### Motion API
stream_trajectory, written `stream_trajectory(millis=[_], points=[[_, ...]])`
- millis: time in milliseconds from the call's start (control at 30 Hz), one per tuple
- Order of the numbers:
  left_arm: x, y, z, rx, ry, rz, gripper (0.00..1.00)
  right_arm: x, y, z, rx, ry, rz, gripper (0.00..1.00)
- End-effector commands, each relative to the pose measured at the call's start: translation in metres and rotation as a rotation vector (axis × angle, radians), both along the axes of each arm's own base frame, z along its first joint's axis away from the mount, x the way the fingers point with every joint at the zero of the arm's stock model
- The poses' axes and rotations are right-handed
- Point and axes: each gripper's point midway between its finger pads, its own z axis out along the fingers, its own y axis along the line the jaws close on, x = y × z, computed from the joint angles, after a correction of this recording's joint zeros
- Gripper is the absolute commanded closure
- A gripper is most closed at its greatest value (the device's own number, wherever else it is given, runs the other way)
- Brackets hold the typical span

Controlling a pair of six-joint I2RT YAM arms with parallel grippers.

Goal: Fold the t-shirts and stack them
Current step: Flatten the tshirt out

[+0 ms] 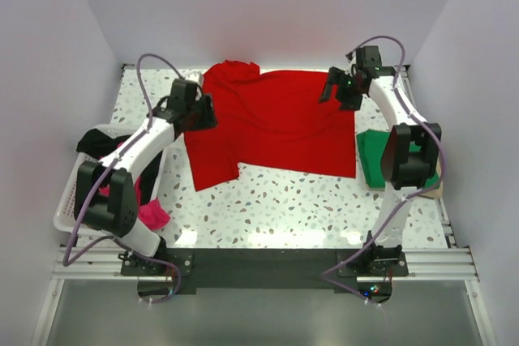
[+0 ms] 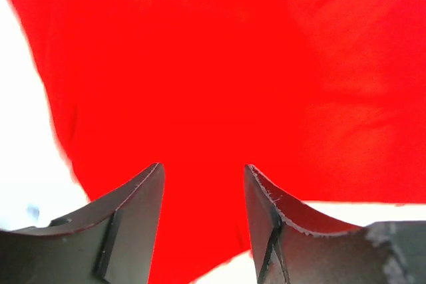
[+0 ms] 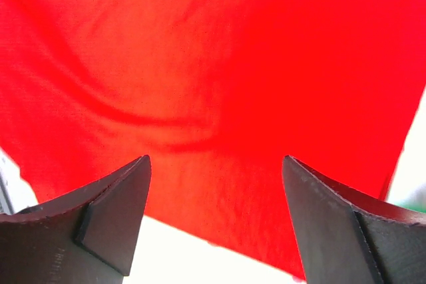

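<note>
Left of the red t-shirt [image 1: 276, 123]: basket [image 1: 65, 208] w/ black t-shirt [image 1: 96, 142] in it, pink t-shirt [image 1: 154, 215] hanging at its rim. Left gripper [image 2: 203, 221] is released, jaws apart, over the red shirt's left edge. The shirt lies spread on the table [image 1: 276, 200], its near-left part skewed. Right gripper [image 3: 216, 221] is also open, over its right edge. The green t-shirt [image 1: 371, 160] sits just right of it. Risks: uneven pinches give a crooked fold, and the right arm may snag the green one.
</note>
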Motion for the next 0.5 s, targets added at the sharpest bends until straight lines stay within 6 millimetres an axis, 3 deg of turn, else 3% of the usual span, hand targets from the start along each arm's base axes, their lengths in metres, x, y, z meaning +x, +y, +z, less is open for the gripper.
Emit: stream_trajectory(millis=[0,67,100,133,200,467], points=[[-0.061,0.036,-0.06,0.107,0.176,0.139,0.45,-0.036,0.002,0.028,0.006,-0.02,0.058,0.18],[-0.082,0.041,-0.062,0.1,0.194,0.155,0.47,-0.053,0.002,0.018,0.005,0.003,0.068,0.19],[-0.098,0.043,-0.074,0.102,0.23,0.156,0.48,-0.058,0.002,0.016,0.005,0.007,0.071,0.2],[-0.106,0.044,-0.078,0.096,0.247,0.162,0.5,-0.063,0.001,0.022,0.005,-0.007,0.073,0.2],[-0.122,0.045,-0.086,0.1,0.273,0.165,0.52,-0.076,0.002,0.013,0.015,0.019,0.077,0.22],[-0.152,0.05,-0.109,0.095,0.352,0.2,0.53,-0.1,0.005,0.002,0.036,0.051,0.076,0.24]])
